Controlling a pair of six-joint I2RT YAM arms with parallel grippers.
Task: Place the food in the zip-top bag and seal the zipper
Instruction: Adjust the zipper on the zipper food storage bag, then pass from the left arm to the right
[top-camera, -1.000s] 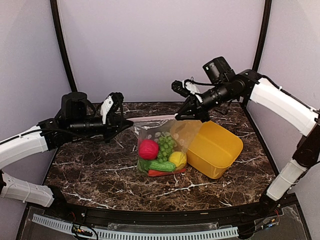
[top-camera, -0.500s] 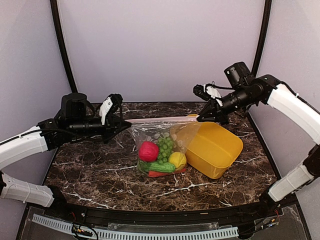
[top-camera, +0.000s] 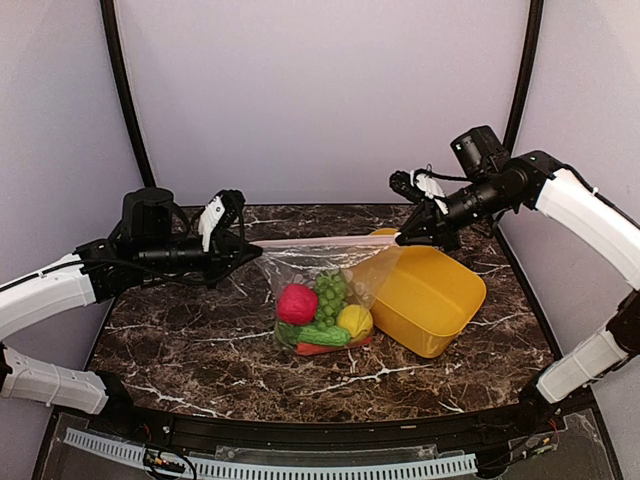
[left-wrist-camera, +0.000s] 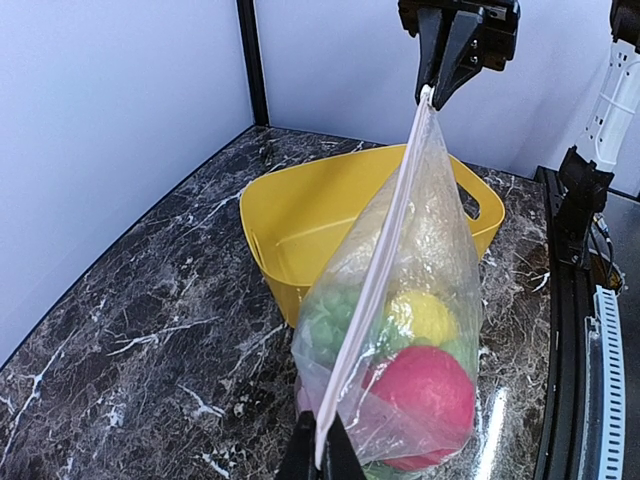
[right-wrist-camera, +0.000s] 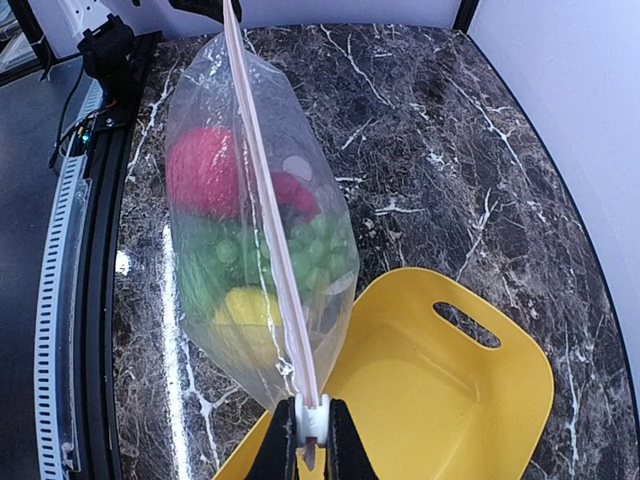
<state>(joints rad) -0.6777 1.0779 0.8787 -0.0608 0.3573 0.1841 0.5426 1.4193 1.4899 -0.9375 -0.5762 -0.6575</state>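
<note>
Hanging soft and slippery over the surface, the zip-top bag sags with light food; left hand clamps one zipper end, right hand pinches the slider, likely the firmest holds.

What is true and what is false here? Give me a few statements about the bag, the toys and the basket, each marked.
1. The toy food is inside the zip-top bag. True.
2. The lemon lies in the yellow basket. False: the lemon is in the bag, and nothing shows in the basket.
3. The left gripper and the right gripper each pinch one end of the zipper. True.
4. The bag lies flat and untouched. False: its mouth is held up, stretched between the grippers.
5. The right gripper gapes open. False: it is shut on the white slider.
</note>
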